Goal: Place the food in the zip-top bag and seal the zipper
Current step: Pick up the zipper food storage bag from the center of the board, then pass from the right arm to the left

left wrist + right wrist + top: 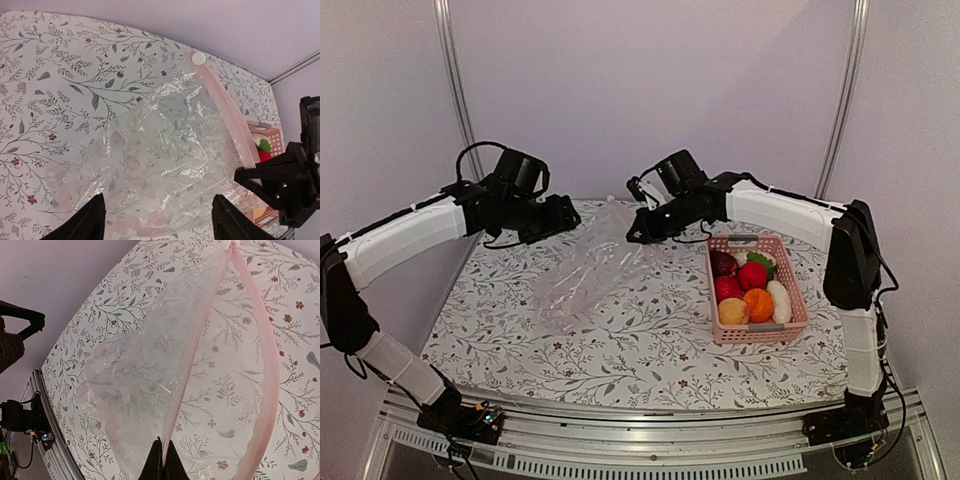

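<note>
The clear zip-top bag (588, 268) hangs from my right gripper over the floral table. My right gripper (163, 450) is shut on one side of the pinkish zipper (192, 357) and holds it up, so the mouth gapes; the other zipper side (270, 365) hangs apart. In the top view the right gripper (642, 232) is at the bag's far right corner. My left gripper (157, 220) is open above the bag (150, 155), touching nothing; in the top view it (563, 218) hovers at the far left. The food (750, 285) sits in the pink basket.
The pink lattice basket (757, 331) stands right of the bag, holding red, orange, yellow-tan, dark purple, white and green pieces. A white slider tab (198, 58) sits at the zipper's far end. The table's metal front rail (650, 455) runs along the near edge.
</note>
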Robot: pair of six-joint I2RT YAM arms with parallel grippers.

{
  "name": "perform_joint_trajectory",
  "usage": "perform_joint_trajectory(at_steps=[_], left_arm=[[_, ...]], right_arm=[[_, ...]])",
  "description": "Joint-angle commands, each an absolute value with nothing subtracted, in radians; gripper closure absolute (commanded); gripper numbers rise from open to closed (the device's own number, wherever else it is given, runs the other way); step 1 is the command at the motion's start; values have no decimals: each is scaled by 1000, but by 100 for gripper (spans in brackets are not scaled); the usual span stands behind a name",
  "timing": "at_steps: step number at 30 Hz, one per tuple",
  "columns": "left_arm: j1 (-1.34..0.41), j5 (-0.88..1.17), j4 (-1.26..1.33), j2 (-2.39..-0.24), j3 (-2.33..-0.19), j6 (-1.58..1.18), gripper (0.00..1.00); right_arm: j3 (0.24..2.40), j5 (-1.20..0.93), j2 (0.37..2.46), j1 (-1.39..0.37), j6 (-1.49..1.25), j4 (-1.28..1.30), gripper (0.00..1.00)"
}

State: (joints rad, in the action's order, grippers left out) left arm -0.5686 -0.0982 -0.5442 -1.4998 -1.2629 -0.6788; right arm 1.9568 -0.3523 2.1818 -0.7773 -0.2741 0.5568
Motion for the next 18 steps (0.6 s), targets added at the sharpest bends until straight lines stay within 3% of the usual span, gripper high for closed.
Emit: perform_joint_trajectory(at_steps=[1,8,18], left_arm=[[-590,-107,-589,-1453,-1349,-803,29],[-615,34,-459,-1481,-1402,-860,33],[-684,10,-452,-1495,-1414,-905,37]], right_arm=[[1973,-68,2038,-849,-162,633,100],[1966,229,1963,-982,-14,649,100],[1960,295,1977,-1039,-29,663,100]])
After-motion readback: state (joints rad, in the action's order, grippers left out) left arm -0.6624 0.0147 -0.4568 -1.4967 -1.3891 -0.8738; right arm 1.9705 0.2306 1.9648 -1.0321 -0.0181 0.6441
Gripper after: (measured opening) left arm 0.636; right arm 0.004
